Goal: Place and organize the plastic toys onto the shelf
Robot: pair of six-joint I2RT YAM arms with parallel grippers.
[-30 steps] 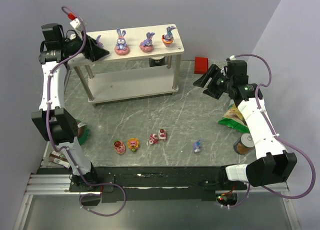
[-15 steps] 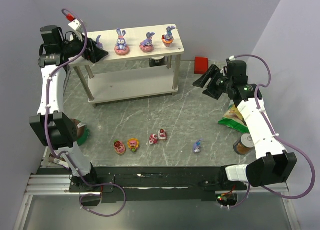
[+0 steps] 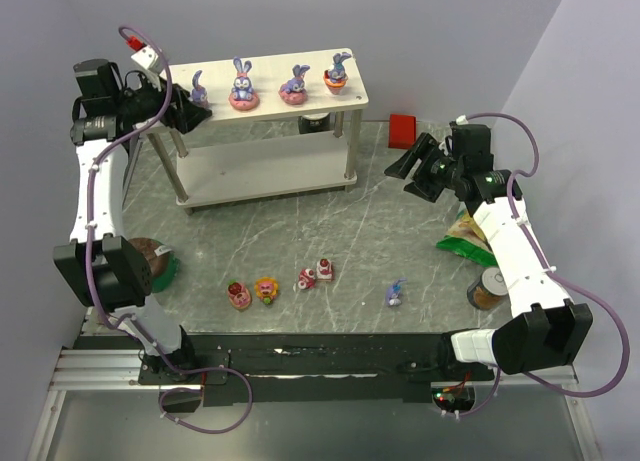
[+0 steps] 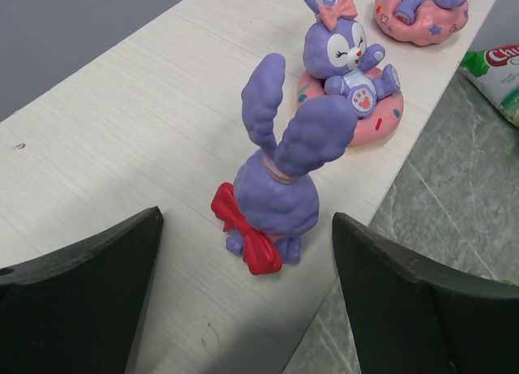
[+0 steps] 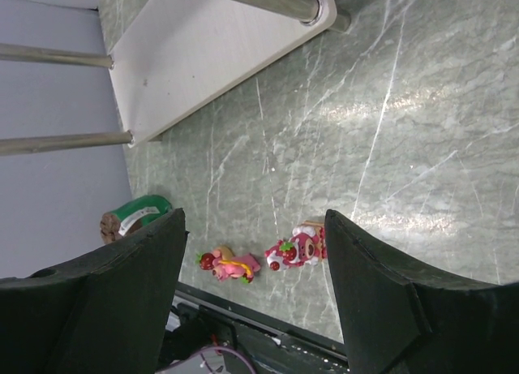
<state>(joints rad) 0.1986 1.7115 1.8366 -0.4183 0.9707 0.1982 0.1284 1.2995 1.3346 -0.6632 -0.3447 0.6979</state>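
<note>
1. Top external view: the worktop [image 3: 300,221] is carrying everything. The shelf [image 3: 270,106] is standing at its far side, with the long boards running left to right.
2. The left gripper [image 3: 200,111] is hovering at the left end of the top board. Its jaws are gaping wide and touching nothing. The step in hand looks like the release of a placed toy. The next move is calling for a straight retreat that avoids brushing the ears.
3. The right gripper [image 3: 408,168] is hanging above the worktop to the right of the shelf. Its jaws are standing fairly wide and holding nothing, and they are pointing toward the loose toys.
4. The bow bunny [image 4: 280,195] is standing free between the left jaws, near the front edge of the top board. Its long axis is running vertically, ears up. It is showing its back and red bow to the left wrist camera, so it seems to be facing away along the board. Three more bunnies [image 3: 241,84] [image 3: 295,84] [image 3: 337,73] are sitting in a row to its right.
5. Four sweets [image 3: 239,295] [image 3: 266,289] [image 3: 307,279] [image 3: 325,269] and one small bunny [image 3: 396,294] are waiting on the worktop near the arm bases. They are too small for me to tell their poses. By my reckoning, about half of the job is remaining.
</note>
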